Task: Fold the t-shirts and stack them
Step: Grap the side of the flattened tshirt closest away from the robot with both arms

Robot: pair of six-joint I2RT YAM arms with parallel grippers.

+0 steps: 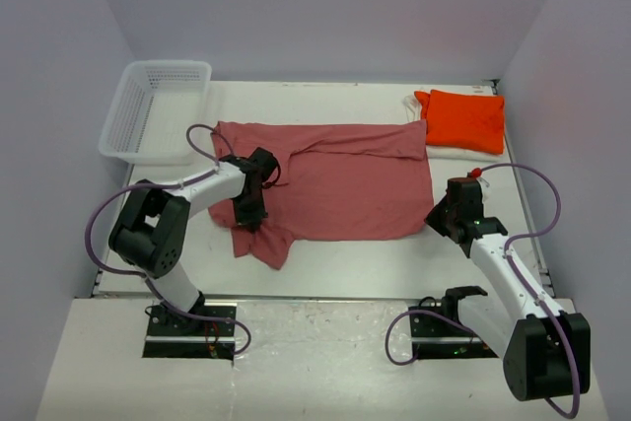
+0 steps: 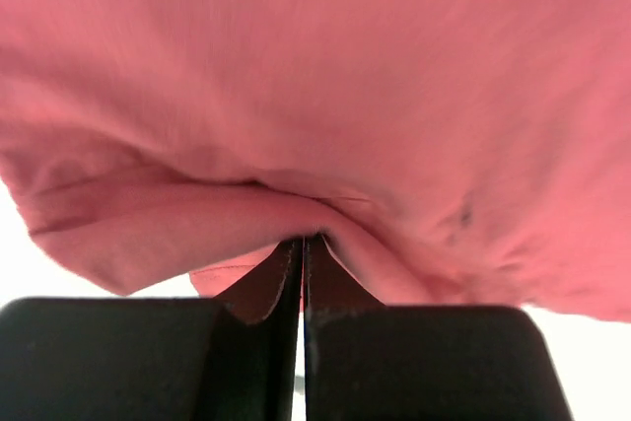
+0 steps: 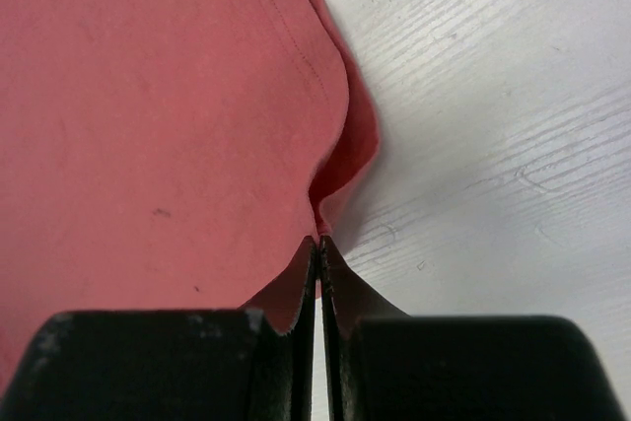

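Observation:
A dusty rose-red t-shirt (image 1: 345,179) lies spread across the middle of the table, with a sleeve trailing toward the near left. My left gripper (image 1: 250,216) is shut on a bunched fold at the shirt's left side; in the left wrist view the cloth (image 2: 325,96) fills the frame and runs into the closed gripper (image 2: 303,239). My right gripper (image 1: 431,216) is shut on the shirt's near right corner, and the hem (image 3: 330,184) curls up into the closed gripper (image 3: 318,239). A folded bright orange t-shirt (image 1: 463,120) rests at the back right, on a white t-shirt (image 1: 414,103) that shows only at its edge.
A white plastic mesh basket (image 1: 153,110) stands at the back left, close to the shirt's far left corner. Bare white table (image 3: 493,96) shows to the right of the held corner. Grey walls close in the back and both sides.

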